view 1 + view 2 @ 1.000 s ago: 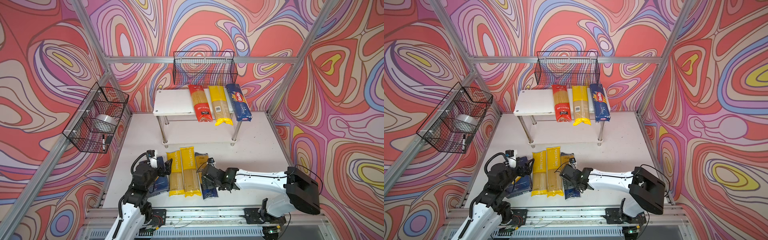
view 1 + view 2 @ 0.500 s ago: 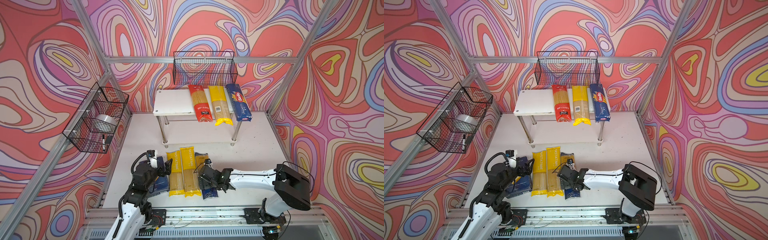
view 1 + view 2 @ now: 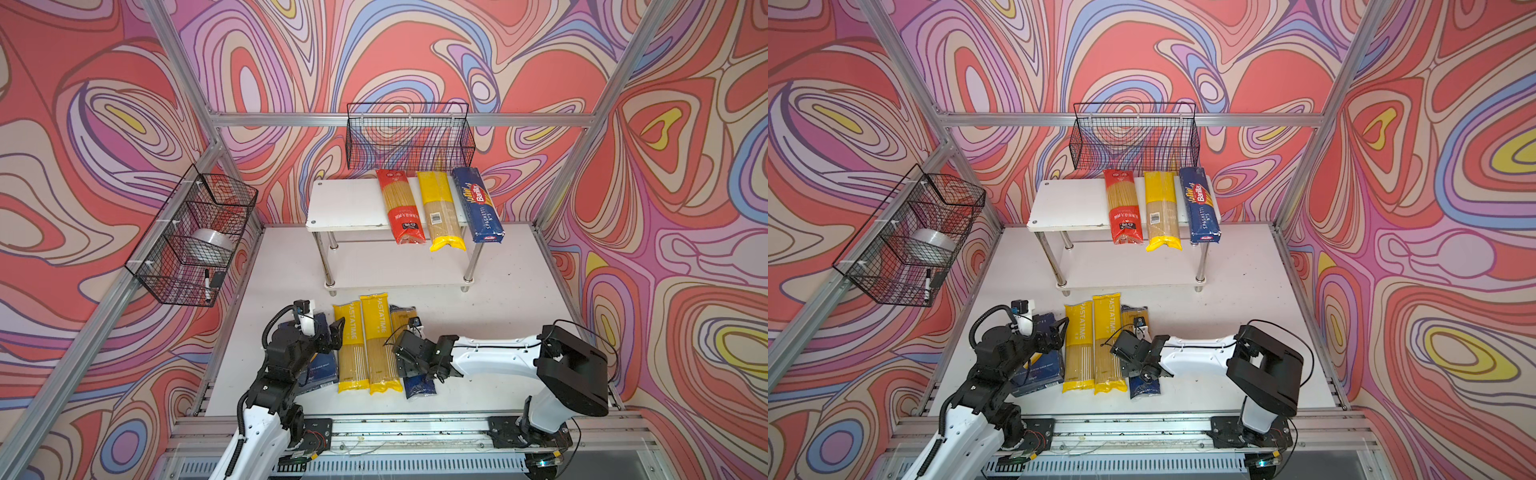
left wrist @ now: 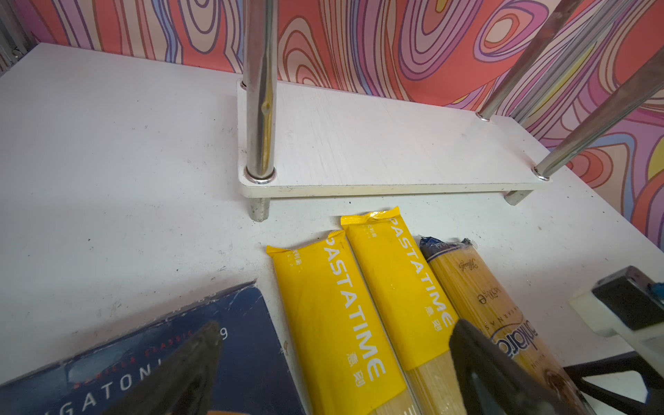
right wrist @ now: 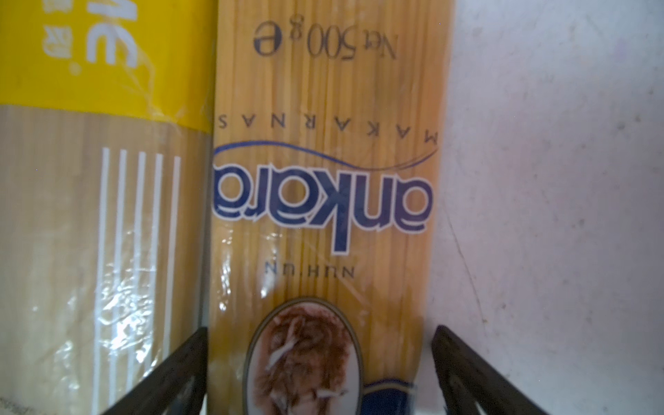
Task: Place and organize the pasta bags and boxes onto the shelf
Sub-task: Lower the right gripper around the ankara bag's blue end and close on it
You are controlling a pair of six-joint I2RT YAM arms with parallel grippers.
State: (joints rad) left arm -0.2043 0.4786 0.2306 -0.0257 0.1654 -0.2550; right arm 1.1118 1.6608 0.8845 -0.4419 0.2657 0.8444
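The shelf (image 3: pixel 345 208) holds a red-ended bag (image 3: pixel 401 208), a yellow-ended bag (image 3: pixel 440 212) and the long Barilla spaghetti box (image 3: pixel 478 203) on its top board. On the table lie the wide blue box (image 3: pixel 320 368), two yellow PASTATIME bags (image 3: pixel 351 345) and the gold-and-navy bag (image 5: pixel 323 201). My right gripper (image 5: pixel 319 377) is open and straddles that bag, one finger on each side. My left gripper (image 4: pixel 334 373) is open, hovering over the blue box (image 4: pixel 244 345) and the yellow bags (image 4: pixel 323 316), holding nothing.
The shelf's lower board (image 4: pixel 377 151) is bare. One black wire basket (image 3: pixel 409 137) hangs on the back wall above the shelf. Another (image 3: pixel 195 237) on the left wall holds a tape roll and a marker. An aluminium rail (image 3: pixel 415 424) runs along the front edge.
My right arm has shifted left, bringing its open gripper further along over the gold-and-navy bag. The left arm and all packets have stayed put.
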